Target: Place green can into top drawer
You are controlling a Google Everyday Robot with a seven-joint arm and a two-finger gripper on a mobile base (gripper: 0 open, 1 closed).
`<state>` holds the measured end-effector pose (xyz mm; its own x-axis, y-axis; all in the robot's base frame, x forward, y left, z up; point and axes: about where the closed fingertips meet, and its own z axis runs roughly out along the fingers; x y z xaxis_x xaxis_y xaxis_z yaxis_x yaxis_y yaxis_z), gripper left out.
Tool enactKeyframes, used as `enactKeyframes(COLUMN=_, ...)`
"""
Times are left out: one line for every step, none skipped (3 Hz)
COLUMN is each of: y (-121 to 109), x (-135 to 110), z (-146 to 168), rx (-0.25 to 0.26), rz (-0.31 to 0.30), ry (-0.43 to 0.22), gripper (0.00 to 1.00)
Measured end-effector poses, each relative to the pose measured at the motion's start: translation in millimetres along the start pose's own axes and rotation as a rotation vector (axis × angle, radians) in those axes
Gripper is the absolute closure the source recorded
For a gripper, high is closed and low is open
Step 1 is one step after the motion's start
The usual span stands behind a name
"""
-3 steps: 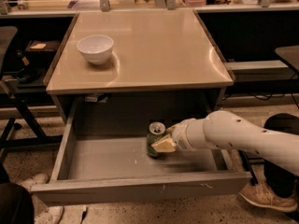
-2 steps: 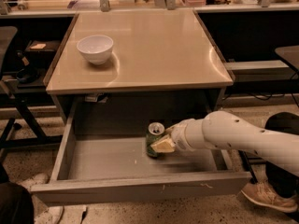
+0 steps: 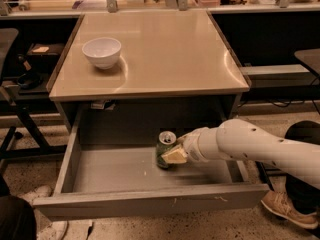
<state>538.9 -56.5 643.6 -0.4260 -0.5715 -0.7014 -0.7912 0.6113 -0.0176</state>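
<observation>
Item 1. My tool (image 3: 169, 153): inside the open drawer, right of its centre, low over the floor. It is opening around the can. One pale yellowish pad (image 3: 175, 156) lies flat against the can's near right side; the opposite pad is hidden behind the can.

Item 2. Green can (image 3: 164, 146): between my tool's pads, roughly upright, silver top with its pull tab facing up. Its base sits at or just above the drawer floor; I cannot tell which. It stands about midway between the drawer's back and its front panel.

Item 3. Top drawer (image 3: 150, 202): pulled fully out beneath the surface, as wide as the desk. Grey floor, low side walls, flat grey front panel with a few pale scuffs near its right end. The can and my tool are the only things in it.

Item 4. My arm (image 3: 260, 146): white, smooth and rounded. It enters from the right edge of the view and crosses over the drawer's right wall to reach the can.

Item 5. Surface (image 3: 170, 54): tan desk top, glossy, directly above the drawer.

Item 6. White bowl (image 3: 101, 52): upright on the surface, near its left edge, well apart from the can.

Item 7. Shoe (image 3: 286, 210): tan, on the speckled floor just right of the drawer's front corner, below my arm.
</observation>
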Motion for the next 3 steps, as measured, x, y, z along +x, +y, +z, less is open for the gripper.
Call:
enactKeyframes(y=0.0, x=0.0, z=0.0, rx=0.000, rz=0.000, ry=0.000, gripper=0.36)
enactKeyframes(y=0.0, x=0.0, z=0.0, rx=0.000, rz=0.000, ry=0.000, gripper=0.13)
enactKeyframes(y=0.1, x=0.0, z=0.0, rx=0.000, rz=0.000, ry=0.000, gripper=0.00)
